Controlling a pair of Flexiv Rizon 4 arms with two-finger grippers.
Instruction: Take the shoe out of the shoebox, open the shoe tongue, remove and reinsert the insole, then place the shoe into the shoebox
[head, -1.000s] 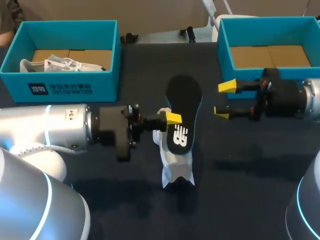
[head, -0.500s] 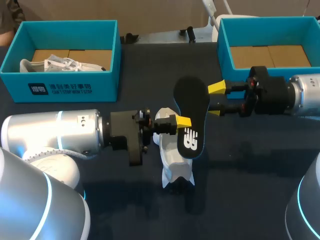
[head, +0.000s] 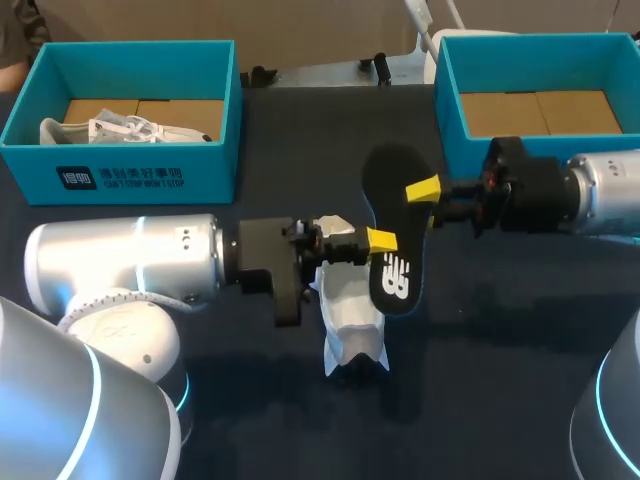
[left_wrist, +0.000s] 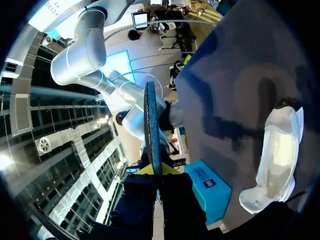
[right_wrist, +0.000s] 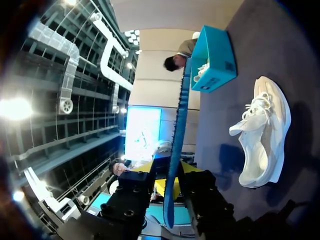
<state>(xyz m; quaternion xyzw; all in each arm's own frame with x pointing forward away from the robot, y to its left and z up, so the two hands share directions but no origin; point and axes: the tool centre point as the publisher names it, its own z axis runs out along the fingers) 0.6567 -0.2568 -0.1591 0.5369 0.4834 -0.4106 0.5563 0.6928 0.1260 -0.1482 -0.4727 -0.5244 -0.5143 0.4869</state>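
Note:
A black insole (head: 393, 230) hangs flat above the table, and my left gripper (head: 378, 240) is shut on its near side. The left wrist view shows the insole (left_wrist: 151, 125) reaching straight out of that gripper (left_wrist: 154, 170). My right gripper (head: 428, 205) comes in from the right and stands open, its fingers on either side of the insole's far edge. In the right wrist view the insole (right_wrist: 180, 115) runs between those fingers with a little gap. The white shoe (head: 350, 310) lies on the dark table below, also seen as the shoe (left_wrist: 277, 160) and the shoe (right_wrist: 262, 135).
A teal shoebox (head: 130, 165) at the back left holds another white shoe (head: 110, 130). A second teal shoebox (head: 450, 110) at the back right shows only its cardboard floor. My right arm hangs just in front of it.
My left gripper has carried the insole to the right. My right arm has moved left to the insole, and its fingers have narrowed around the insole's edge.

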